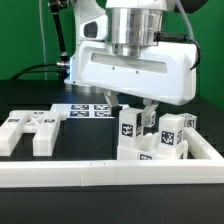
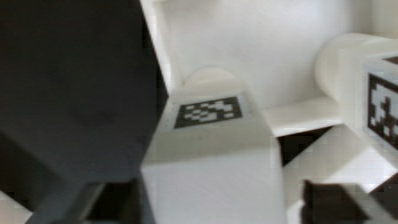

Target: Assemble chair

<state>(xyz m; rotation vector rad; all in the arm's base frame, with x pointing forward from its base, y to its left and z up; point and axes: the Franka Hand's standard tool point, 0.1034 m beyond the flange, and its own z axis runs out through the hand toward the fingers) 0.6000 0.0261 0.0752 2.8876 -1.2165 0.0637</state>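
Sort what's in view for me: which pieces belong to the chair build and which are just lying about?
Job in hand: upright tagged chair blocks; flat chair part at the exterior view's left; gripper above the blocks.
Not part of it: marker board; border rail.

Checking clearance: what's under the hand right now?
A tagged white chair part stands under the hand, between its fingers, beside other chair parts. Its base and whatever lies beneath are hidden.
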